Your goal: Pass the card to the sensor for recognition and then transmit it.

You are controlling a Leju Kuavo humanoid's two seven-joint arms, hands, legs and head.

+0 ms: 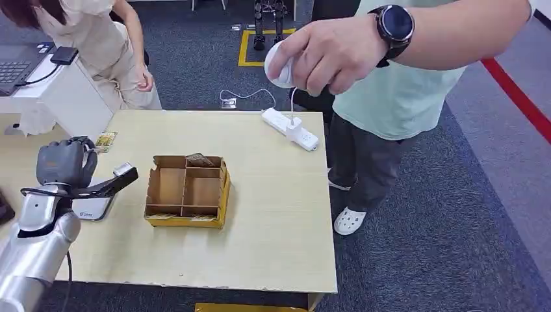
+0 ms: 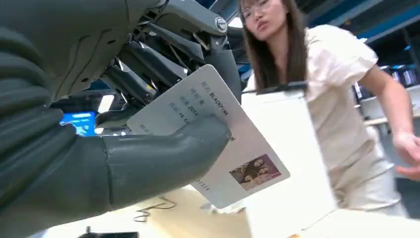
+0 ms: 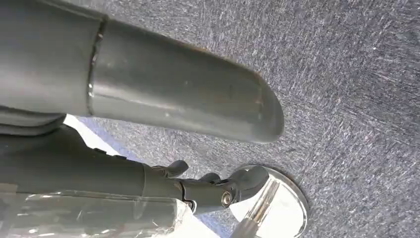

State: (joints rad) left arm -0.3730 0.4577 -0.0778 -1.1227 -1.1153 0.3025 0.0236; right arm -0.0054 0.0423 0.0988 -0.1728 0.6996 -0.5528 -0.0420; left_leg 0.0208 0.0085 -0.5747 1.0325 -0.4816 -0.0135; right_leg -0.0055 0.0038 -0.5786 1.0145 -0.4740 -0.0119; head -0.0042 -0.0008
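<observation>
Card [image 2: 213,144]: pinched by the left hand [image 2: 124,134] between the thick thumb, pressed flat on the printed face, and the dark fingers [image 2: 148,59] behind it. The photo end projects free beyond the thumb tip. In the head view the left hand [image 1: 64,162] hangs just above the sensor [image 1: 97,205], a flat white unit on the near left part of the table [image 1: 273,195]; whether the card touches the sensor cannot be told.

Right hand [image 3: 148,99]: hangs over grey carpet with nothing in it; its thumb stands apart from its fingers, though how wide they spread is hard to tell.

Beyond the left hand sits a divided cardboard box [image 1: 187,192], then a white power strip [image 1: 290,129]. A person's hand [image 1: 325,55] holds a white object further out; a standing person is beside the far right corner.

Risks: the hold is a pinch, so contact with the sensor could pivot or dislodge the card. A tilted card may fail recognition. A release timed badly at handover could drop it.
</observation>
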